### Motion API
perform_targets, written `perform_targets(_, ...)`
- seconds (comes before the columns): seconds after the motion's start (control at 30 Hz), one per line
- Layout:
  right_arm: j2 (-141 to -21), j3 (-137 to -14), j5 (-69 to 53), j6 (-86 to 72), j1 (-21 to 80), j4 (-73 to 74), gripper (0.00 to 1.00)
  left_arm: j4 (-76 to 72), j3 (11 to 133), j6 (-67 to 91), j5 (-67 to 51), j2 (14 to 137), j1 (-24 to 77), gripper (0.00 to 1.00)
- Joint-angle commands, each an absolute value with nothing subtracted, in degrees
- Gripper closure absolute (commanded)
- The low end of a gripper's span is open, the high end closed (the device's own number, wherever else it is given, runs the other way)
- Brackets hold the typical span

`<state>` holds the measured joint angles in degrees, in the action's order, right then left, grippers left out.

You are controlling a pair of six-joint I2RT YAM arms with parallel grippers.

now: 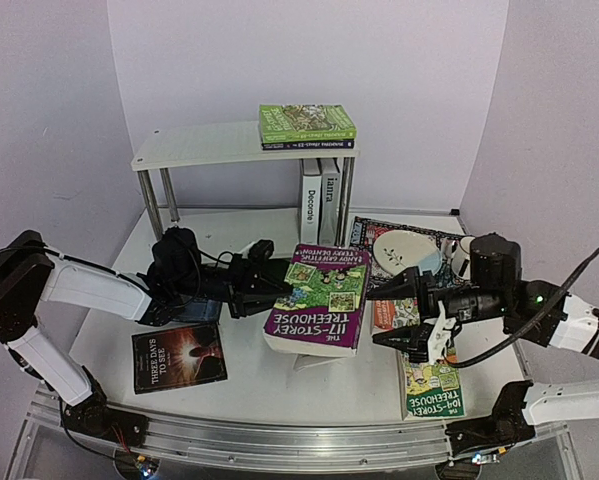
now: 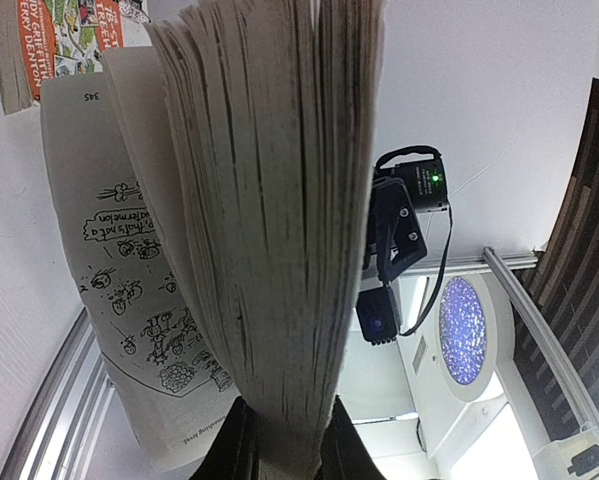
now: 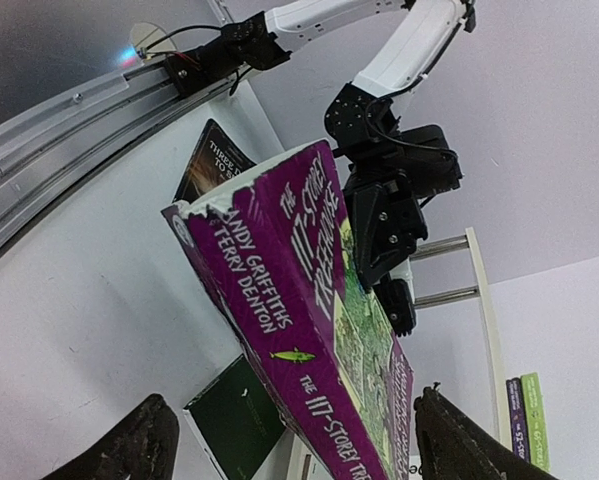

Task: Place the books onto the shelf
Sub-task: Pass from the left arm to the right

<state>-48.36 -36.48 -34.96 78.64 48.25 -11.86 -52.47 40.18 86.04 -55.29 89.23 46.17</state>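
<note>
The shelf [image 1: 194, 148] stands at the desk's [image 1: 259, 392] far edge, with green books [image 1: 307, 125] stacked on top. Mid-desk I see the purple Treehouse book [image 1: 317, 300] held up, left jaws clamped on its pages, right jaws spread wide just beside it.

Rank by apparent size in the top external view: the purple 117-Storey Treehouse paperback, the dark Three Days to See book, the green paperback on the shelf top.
1. Purple 117-Storey Treehouse paperback, held nearer the camera.
2. Dark Three Days to See book.
3. Green paperback, farther off and foreshortened; second versus third unsure.
</note>
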Motion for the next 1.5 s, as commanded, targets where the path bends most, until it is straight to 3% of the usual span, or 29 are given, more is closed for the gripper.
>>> perform_targets(0.0,-51.1,-40.3,-33.8,82.3,50.8,-14.7,0.28,-57.8,42.8,86.6,-55.8,87.4,46.1,1.00)
perform_targets(0.3,-56.3,-43.0,-29.8,87.5,54.0,-13.2,0.46,-57.8,42.8,86.8,-55.6,87.2,46.1,1.00)
perform_targets(0.43,-57.3,-43.4,-28.9,89.9,54.4,-13.1,0.59,-57.8,43.0,87.1,-55.7,87.4,46.1,1.00)
perform_targets(0.63,-56.6,-43.2,-27.9,91.5,54.8,-13.4,0.90,-57.8,43.1,87.0,-56.1,87.7,46.1,0.99)
perform_targets(0.7,-56.0,-43.1,-27.2,91.8,54.8,-13.4,1.00,-57.8,43.4,86.6,-56.3,87.8,46.1,0.94)
perform_targets(0.87,-55.1,-43.1,-26.6,91.9,54.8,-13.0,1.00,-57.7,44.2,86.1,-56.8,87.9,46.1,0.86)
perform_targets(0.9,-55.0,-43.1,-26.6,92.1,54.8,-12.9,1.00,-57.8,44.1,86.0,-56.8,87.9,46.1,0.81)
perform_targets(1.03,-55.0,-43.3,-24.6,92.4,55.1,-12.8,1.00,-57.7,43.3,84.7,-56.4,86.8,45.8,0.33)
perform_targets(1.13,-54.9,-44.3,-20.5,92.5,55.1,-12.7,1.00,-57.1,41.7,83.5,-55.4,84.3,44.8,0.14)
perform_targets(1.27,-55.2,-46.9,-13.2,92.6,55.1,-11.9,1.00,-53.4,39.0,80.6,-52.8,78.1,41.1,0.06)
perform_targets(1.47,-55.6,-52.9,-6.5,92.5,55.1,-10.7,1.00,-26.0,45.1,62.5,-46.3,66.2,38.1,0.00)
